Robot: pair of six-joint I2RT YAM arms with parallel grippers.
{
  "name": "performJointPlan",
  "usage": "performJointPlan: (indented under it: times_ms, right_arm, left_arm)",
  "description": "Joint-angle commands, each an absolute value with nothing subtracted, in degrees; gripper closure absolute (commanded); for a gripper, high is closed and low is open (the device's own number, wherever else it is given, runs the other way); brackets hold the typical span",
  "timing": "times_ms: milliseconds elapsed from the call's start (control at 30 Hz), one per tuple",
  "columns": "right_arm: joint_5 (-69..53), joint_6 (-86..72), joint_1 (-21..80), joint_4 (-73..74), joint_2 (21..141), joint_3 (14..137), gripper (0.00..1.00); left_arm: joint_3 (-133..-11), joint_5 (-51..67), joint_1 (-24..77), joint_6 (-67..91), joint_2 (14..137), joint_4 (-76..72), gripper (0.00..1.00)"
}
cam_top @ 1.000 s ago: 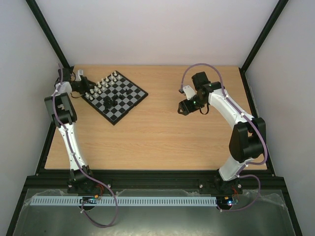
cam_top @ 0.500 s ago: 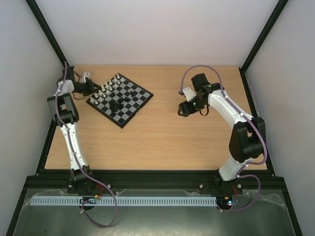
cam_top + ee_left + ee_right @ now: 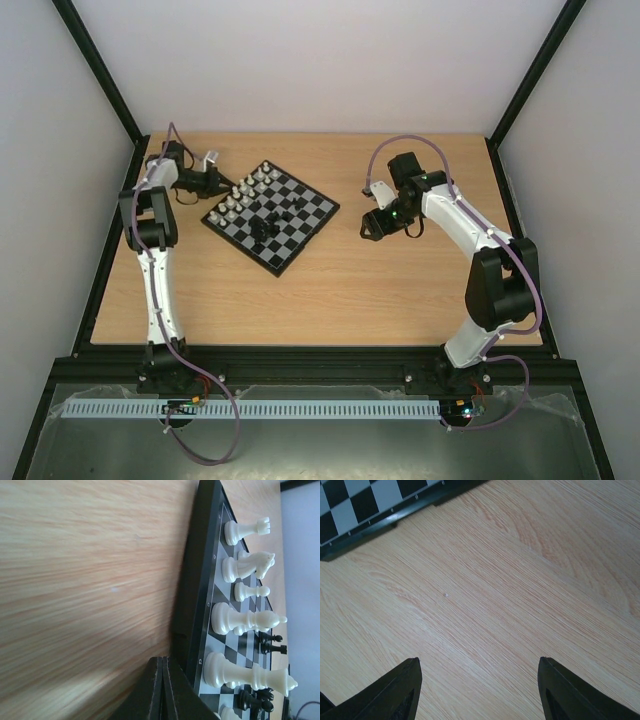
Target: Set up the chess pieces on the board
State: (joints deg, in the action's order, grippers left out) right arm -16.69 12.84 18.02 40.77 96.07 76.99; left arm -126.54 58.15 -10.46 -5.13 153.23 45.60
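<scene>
The board lies at an angle on the wooden table, left of centre. White chess pieces stand in rows along its left side. Black pieces are bunched near its middle. My left gripper is shut and empty, low on the table, with its tips at the board's left edge. In the left wrist view its closed tips sit beside the black rim, with white pieces and black pieces behind. My right gripper is open and empty just right of the board, and is seen over bare wood in its own wrist view.
The board's corner shows at the top left of the right wrist view. White walls and a black frame enclose the table. The table's left edge runs close beside the left arm.
The left gripper has moved right along the table and the board has slid right with it, toward the centre. The right gripper has barely moved.
</scene>
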Motion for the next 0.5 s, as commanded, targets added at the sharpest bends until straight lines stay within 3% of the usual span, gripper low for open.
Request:
performJointPlan:
  times_ms: [0, 267, 467]
  right_arm:
    - [-18.14, 12.68, 18.28, 41.67, 96.47, 76.34, 0.36]
    - [-18.74, 11.98, 18.31, 40.62, 96.82, 76.44, 0.36]
    - [-18.3, 11.85, 18.28, 40.03, 97.84, 78.57, 0.35]
  left_arm:
    - [-123.32, 54.3, -6.99, -8.74, 154.68, 52.59, 0.98]
    - [-120.95, 54.43, -1.54, -10.14, 153.2, 53.41, 0.98]
    - [-124.21, 51.18, -7.59, 8.85, 153.06, 40.32, 0.95]
